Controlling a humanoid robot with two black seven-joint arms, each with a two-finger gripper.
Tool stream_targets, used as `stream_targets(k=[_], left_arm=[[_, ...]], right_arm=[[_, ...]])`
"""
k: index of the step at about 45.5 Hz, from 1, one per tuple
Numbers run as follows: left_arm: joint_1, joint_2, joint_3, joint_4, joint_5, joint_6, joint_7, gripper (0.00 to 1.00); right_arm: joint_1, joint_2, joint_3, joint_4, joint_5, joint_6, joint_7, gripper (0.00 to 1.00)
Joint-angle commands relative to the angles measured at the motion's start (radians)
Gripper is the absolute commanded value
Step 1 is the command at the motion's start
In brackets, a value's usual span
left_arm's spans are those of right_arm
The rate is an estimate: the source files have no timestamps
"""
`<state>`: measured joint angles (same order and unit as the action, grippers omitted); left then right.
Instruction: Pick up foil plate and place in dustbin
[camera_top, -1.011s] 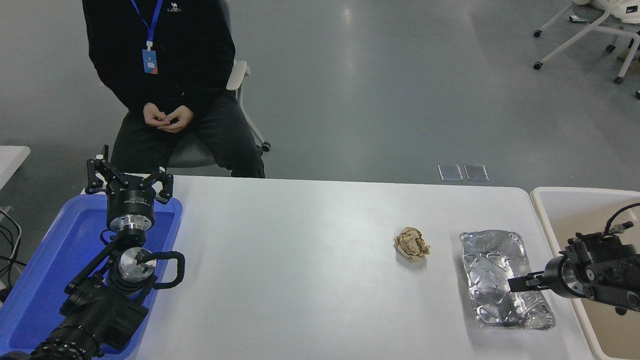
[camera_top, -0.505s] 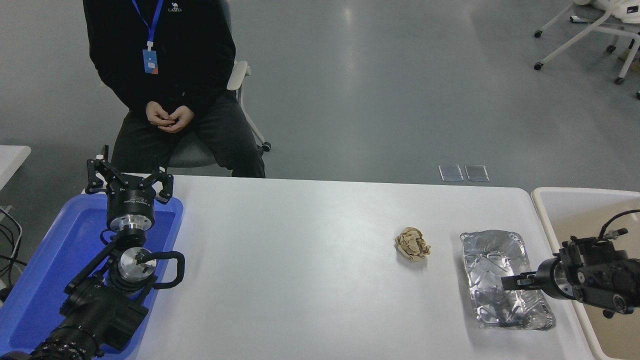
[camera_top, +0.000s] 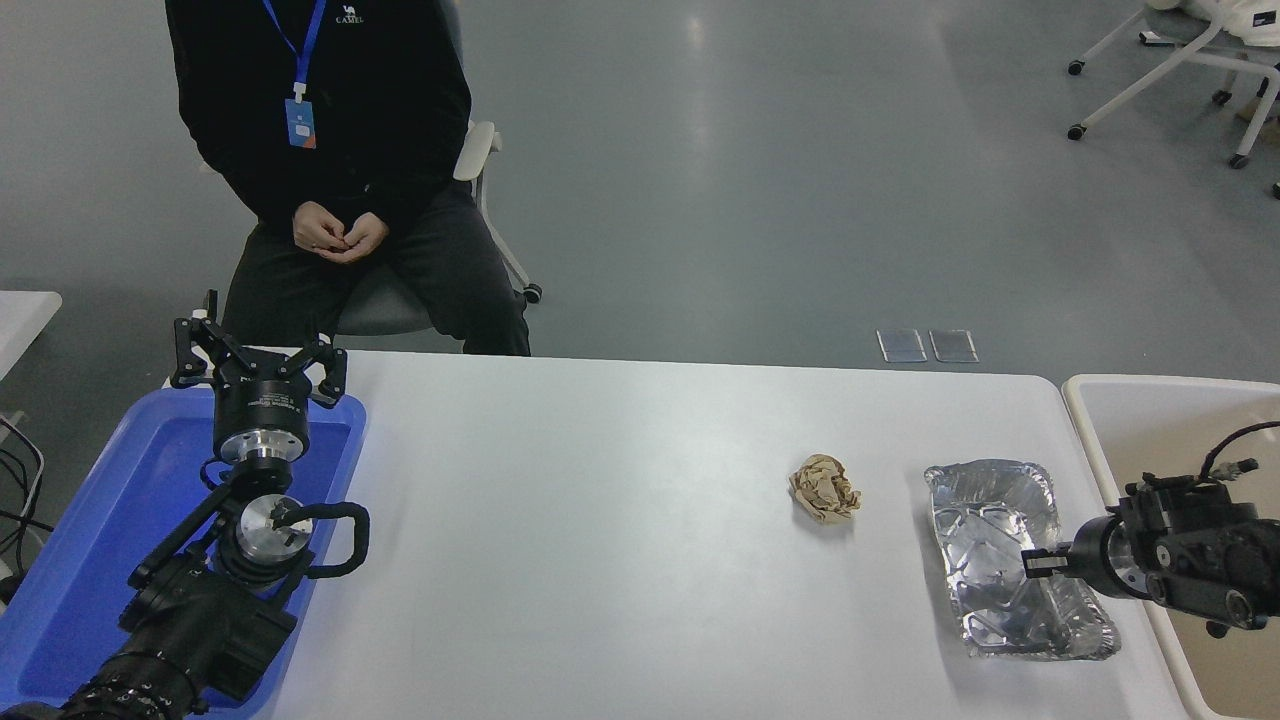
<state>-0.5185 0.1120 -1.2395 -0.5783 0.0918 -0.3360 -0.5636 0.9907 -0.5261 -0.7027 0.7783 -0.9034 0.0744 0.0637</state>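
Reaching in from the right, the right gripper (camera_top: 1035, 564) sits at the foil plate (camera_top: 990, 540)'s near-right rim, finger spread impossible to judge, so it's the grasp step; next comes a lift toward the dustbin (camera_top: 1120, 420) behind it.

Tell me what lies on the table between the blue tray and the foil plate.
In the head view, only a crumpled brown paper ball, close to the foil plate; the rest toward the blue tray is bare white table.
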Motion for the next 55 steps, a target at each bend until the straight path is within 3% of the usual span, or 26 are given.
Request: stream_targets(k=[1,11,17,27,38,46,55], left_arm=[[0.000,0.000,0.000,0.000,0.000,0.000,-0.001,0.99],[0.000,0.000,0.000,0.000,0.000,0.000,-0.001,0.99],[0.000,0.000,0.000,0.000,0.000,0.000,0.001,0.99],[0.000,0.000,0.000,0.000,0.000,0.000,0.001,0.99],[0.000,0.000,0.000,0.000,0.000,0.000,-0.001,0.99],[0.000,0.000,0.000,0.000,0.000,0.000,0.001,0.99],[0.000,0.000,0.000,0.000,0.000,0.000,0.001,0.99]], right_arm=[[0.008,-0.009,-0.003,0.004,0.000,-0.007,0.002,0.00],[0.066,-0.055,0.008,0.042,0.006,0.004,0.014,0.00],[0.176,-0.143,0.006,0.153,0.006,0.036,0.018,0.00],[0.428,-0.314,-0.001,0.344,0.004,0.198,0.014,0.00],[0.744,-0.523,-0.006,0.484,-0.011,0.507,0.005,0.00],[0.968,-0.623,-0.006,0.530,-0.048,0.709,-0.027,0.00],[1.088,-0.658,-0.006,0.529,-0.072,0.711,-0.056,0.00]])
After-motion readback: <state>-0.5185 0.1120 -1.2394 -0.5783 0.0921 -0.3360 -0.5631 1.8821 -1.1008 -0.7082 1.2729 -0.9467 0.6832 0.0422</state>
